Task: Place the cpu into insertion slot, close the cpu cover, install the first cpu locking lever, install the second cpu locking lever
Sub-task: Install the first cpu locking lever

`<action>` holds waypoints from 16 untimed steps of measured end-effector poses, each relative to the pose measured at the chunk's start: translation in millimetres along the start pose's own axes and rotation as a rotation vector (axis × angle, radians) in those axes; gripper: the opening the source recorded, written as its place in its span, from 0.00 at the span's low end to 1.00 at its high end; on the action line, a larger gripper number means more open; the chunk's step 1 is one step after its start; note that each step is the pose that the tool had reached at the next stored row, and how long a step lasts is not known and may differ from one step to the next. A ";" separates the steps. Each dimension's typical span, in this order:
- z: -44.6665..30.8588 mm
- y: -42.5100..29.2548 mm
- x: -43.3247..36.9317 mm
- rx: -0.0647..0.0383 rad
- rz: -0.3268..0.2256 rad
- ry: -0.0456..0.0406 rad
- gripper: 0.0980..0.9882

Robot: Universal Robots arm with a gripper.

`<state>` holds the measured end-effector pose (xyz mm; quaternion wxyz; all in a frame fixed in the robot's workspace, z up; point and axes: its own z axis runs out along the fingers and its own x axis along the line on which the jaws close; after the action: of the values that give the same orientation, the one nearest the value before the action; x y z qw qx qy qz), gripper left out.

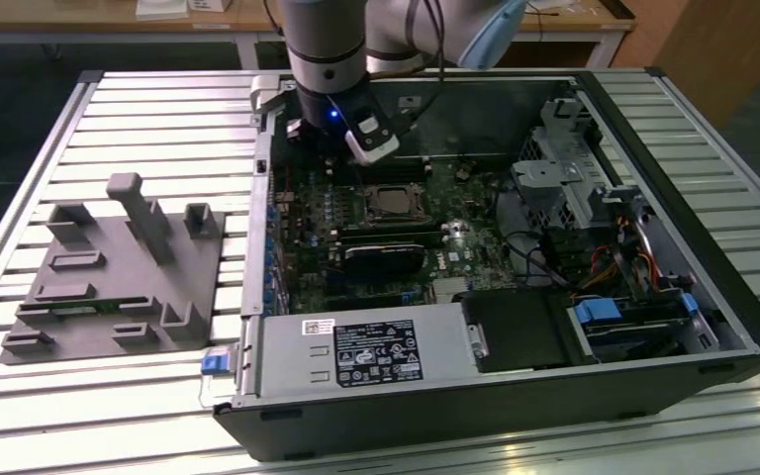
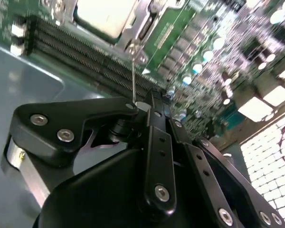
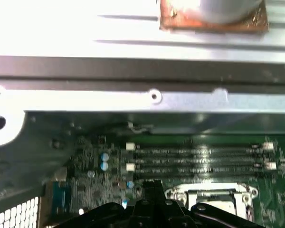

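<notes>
Found the claw low inside the open computer case in the exterior view, just beyond the insertion slot and near it. Saw the cpu seated in that slot on the green motherboard. Noted a grey moulded fixture on the slatted tabletop, off to the exterior view's left of the case.

Made out, in the second wrist view, the claw narrow, fingertips together, with a thin metal rod running from its tip to the cpu cover. Could not tell whether the rod was pinched. Saw the cover lying flat round the silvery cpu, beside the long memory slots.

Caught, in the first wrist view, the claw just beside the cover, with the memory slots beyond.
</notes>
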<state>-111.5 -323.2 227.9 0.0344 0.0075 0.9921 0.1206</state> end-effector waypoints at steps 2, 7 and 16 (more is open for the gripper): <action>0.0 0.0 0.0 -0.003 0.000 -0.0001 0.01; 0.5 0.1 -5.8 -0.003 0.000 -0.0001 0.01; 2.6 0.3 -36.1 -0.003 0.000 -0.0001 0.01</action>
<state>-75.3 -323.2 227.9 0.0344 0.0076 0.9919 0.1220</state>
